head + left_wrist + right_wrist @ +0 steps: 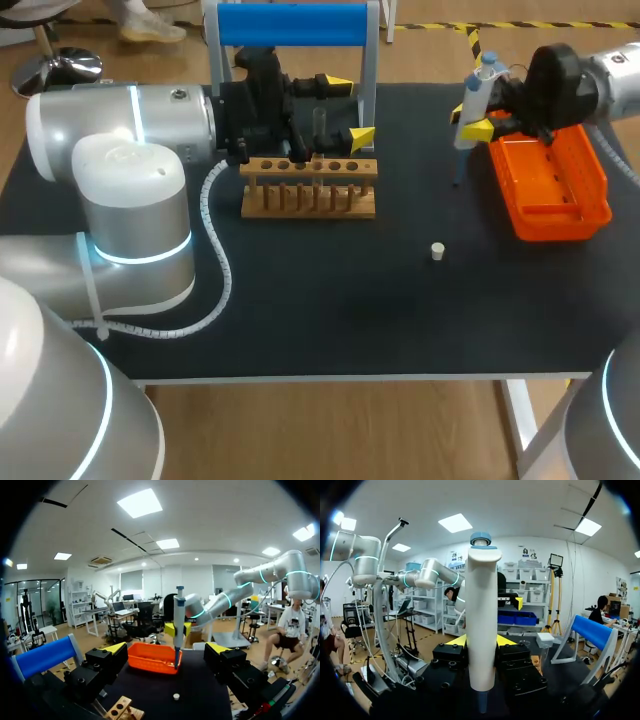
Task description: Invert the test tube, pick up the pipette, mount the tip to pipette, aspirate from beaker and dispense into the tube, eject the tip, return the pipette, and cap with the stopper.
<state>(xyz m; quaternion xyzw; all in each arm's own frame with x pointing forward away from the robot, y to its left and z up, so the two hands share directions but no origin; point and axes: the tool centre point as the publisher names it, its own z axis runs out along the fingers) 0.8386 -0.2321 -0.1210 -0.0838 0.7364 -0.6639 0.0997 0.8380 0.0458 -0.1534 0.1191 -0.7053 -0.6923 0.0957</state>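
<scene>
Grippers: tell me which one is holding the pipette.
The right gripper, beside the orange tray: it clamps the white pipette from both sides. The left gripper, by the wooden test tube rack, is open.

This is a robotics lab set up for wet-bench work. A black counter [330,315] carries a wooden test-tube rack [308,190], an orange tip tray [560,225], a white stopper [437,251] and a pipette [472,105]. A white left arm [120,150] and right arm [615,80] flank it.
</scene>
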